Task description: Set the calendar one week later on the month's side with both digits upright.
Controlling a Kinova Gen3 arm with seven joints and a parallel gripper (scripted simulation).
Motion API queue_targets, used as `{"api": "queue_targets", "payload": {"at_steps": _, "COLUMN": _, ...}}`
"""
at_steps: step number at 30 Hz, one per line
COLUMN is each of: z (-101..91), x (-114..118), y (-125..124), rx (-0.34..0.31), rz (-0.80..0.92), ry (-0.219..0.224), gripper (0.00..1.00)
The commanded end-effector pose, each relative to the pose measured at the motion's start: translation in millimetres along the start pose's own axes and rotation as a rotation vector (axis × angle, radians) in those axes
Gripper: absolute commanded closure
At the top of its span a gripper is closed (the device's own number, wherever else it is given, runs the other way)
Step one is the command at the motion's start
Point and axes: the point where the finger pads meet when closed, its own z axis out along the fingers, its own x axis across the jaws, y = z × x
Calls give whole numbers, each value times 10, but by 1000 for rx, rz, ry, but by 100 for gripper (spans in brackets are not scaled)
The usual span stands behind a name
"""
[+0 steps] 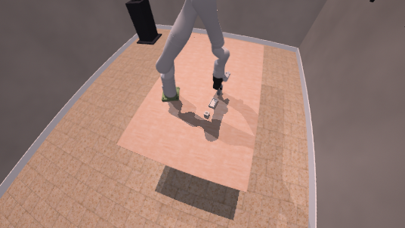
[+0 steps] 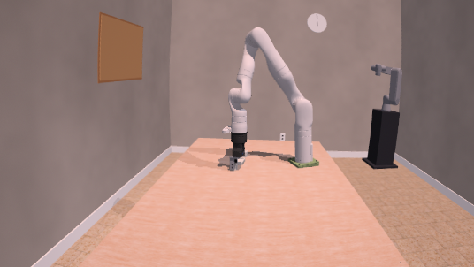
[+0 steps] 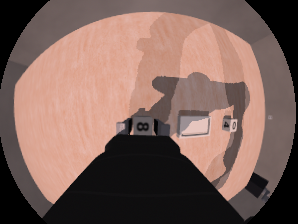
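Pale cube (image 3: 143, 126) showing a sideways 8, apart from shallow tray (image 3: 194, 126) (image 1: 213, 103); another cube (image 3: 230, 124) (image 1: 206, 114) beyond.

Pale arm (image 1: 183, 34) (image 2: 276, 62), black tool (image 1: 219, 90) (image 2: 235, 164) (image 3: 143, 124)

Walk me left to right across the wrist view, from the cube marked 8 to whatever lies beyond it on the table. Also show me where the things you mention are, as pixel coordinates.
Cube marked 8 (image 3: 143, 126) → tray (image 3: 179, 125) → cube showing 4 and 0 (image 3: 230, 124) (image 1: 206, 115).
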Motion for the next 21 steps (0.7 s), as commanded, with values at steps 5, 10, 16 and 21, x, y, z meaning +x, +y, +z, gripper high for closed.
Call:
{"api": "queue_targets", "payload": {"at_steps": 5, "z": -5, "x": -2, "y": -4, "rx": 1, "rz": 0, "ry": -1, "gripper": 10}}
{"api": "queue_targets", "payload": {"at_steps": 10, "z": -5, "x": -2, "y": -4, "rx": 1, "rz": 0, "ry": -1, "gripper": 10}}
{"api": "queue_targets", "payload": {"at_steps": 16, "z": -30, "x": -2, "y": -4, "rx": 1, "rz": 0, "ry": -1, "gripper": 10}}
{"api": "queue_targets", "payload": {"at_steps": 21, "z": -157, "x": -2, "y": -4, "rx": 1, "rz": 0, "ry": -1, "gripper": 10}}
